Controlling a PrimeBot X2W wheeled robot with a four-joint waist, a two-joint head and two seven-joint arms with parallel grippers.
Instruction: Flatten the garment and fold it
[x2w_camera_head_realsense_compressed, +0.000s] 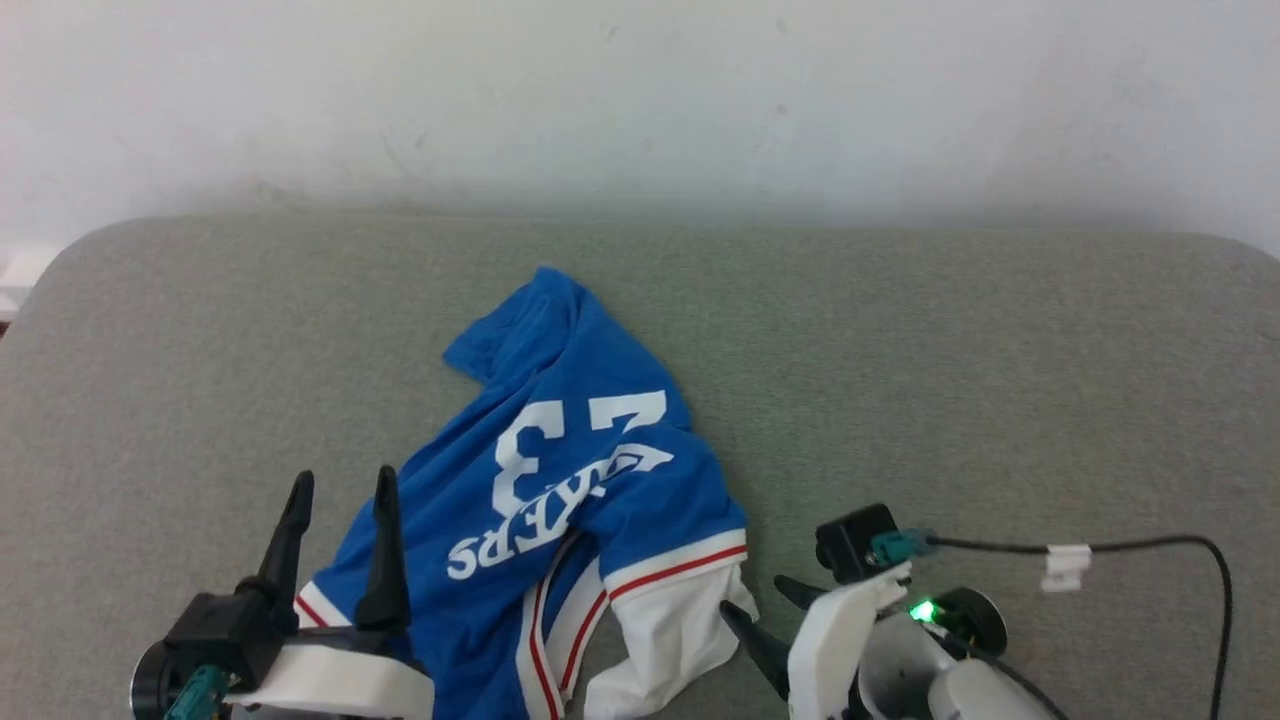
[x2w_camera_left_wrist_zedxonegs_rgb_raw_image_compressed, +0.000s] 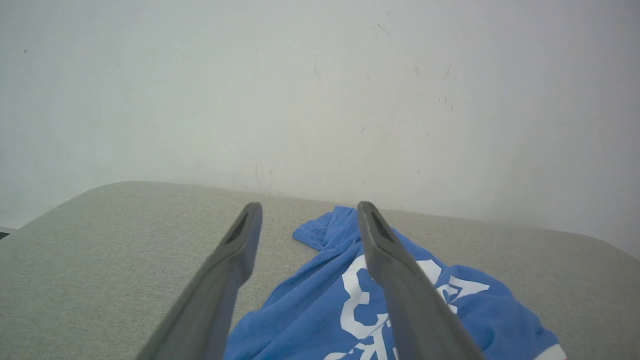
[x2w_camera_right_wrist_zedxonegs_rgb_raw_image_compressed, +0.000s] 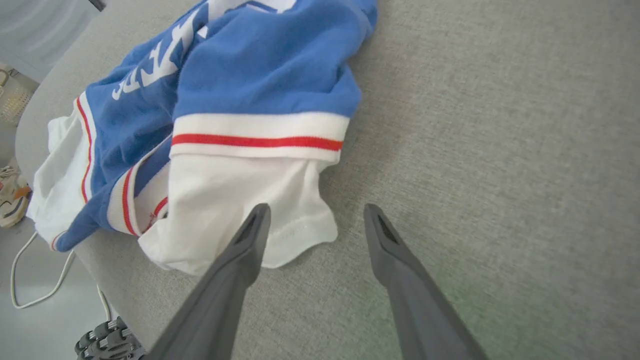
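The left gripper (x2w_camera_head_realsense_compressed: 343, 480) and right gripper (x2w_camera_right_wrist_zedxonegs_rgb_raw_image_compressed: 317, 209) each bear two long, tapering dark-grey fingers (x2w_camera_left_wrist_zedxonegs_rgb_raw_image_compressed: 400, 280) on white shells (x2w_camera_head_realsense_compressed: 840, 640). At the right wrist: black camera block (x2w_camera_head_realsense_compressed: 855, 540), teal connector (x2w_camera_head_realsense_compressed: 900, 547), black cable (x2w_camera_head_realsense_compressed: 1150, 545) with white clip (x2w_camera_head_realsense_compressed: 1065, 566), green light (x2w_camera_head_realsense_compressed: 922, 610).

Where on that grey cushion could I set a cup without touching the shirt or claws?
Free on the grey cushion: the strip between the shirt and the wall, the stretch right of the shirt beyond the cable, and the patch to its left. Crowded: the near edge, with the left gripper, right gripper and white sleeve.

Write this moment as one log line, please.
garment: crumpled on grey cushion | left jaws: open, empty | right jaws: open, empty, near white sleeve
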